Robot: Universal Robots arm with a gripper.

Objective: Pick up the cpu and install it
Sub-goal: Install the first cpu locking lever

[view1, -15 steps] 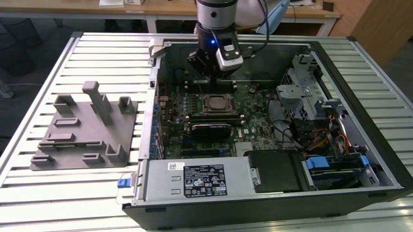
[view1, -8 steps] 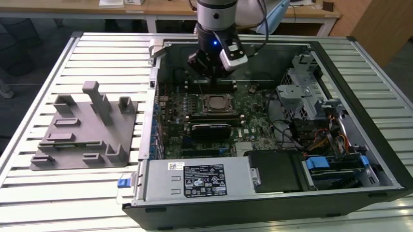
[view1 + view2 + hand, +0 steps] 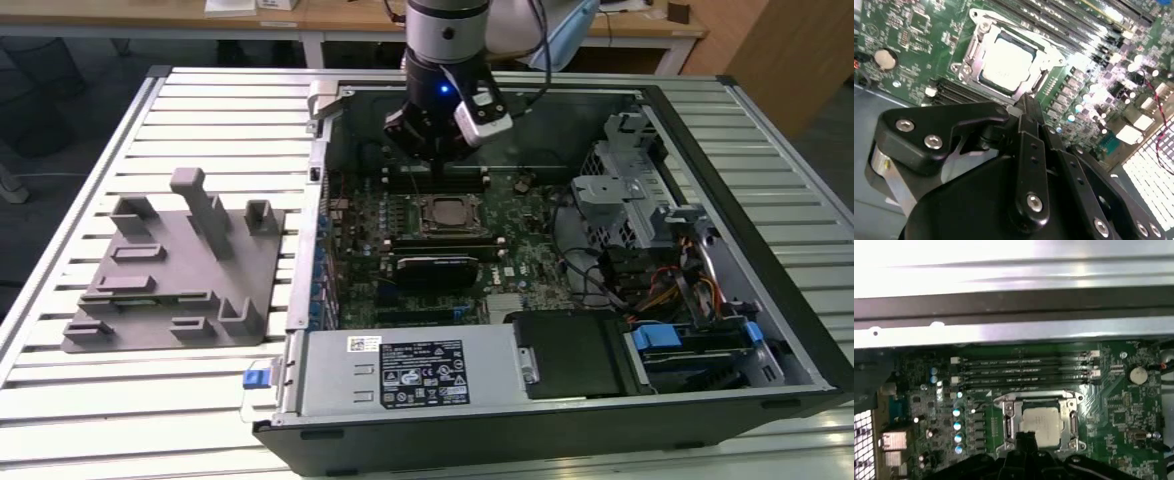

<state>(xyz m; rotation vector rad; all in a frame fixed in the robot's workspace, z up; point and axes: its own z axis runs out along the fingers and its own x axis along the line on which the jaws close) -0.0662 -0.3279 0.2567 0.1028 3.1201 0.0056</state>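
Fingers (image 3: 1030,120) of the black gripper (image 3: 1029,102) look pressed together to us in both wrist views, meeting in one narrow dark tip (image 3: 1024,437) with nothing between them; we see no part held. Just beyond that tip lies the cpu (image 3: 1006,62), a small flat square chip with a silvery-white metal top; it sits flat inside the silver metal socket frame (image 3: 969,55), which borders it on all sides; in the first wrist view the chip (image 3: 1040,420) shows pale within that frame (image 3: 1009,422). We cannot tell whether the tip touches the frame's edge or hangs just over it.

Around the socket spreads the green motherboard (image 3: 1119,410); a row of long dark memory slots (image 3: 1024,370) runs beside the frame, and a round silver coin cell (image 3: 1138,374) sits well apart from it.

In the exterior view we find the gripper (image 3: 424,160) in the upper middle of the frame, reaching down into the open dark computer case (image 3: 747,130); the cpu (image 3: 447,210) is just below it in the picture; a silvery power supply box (image 3: 400,370) fills the case's lower part. Toward the exterior view's left a large grey plastic fixture with upright blocks (image 3: 174,270) rests on the slatted metal table (image 3: 200,100), beside the case.
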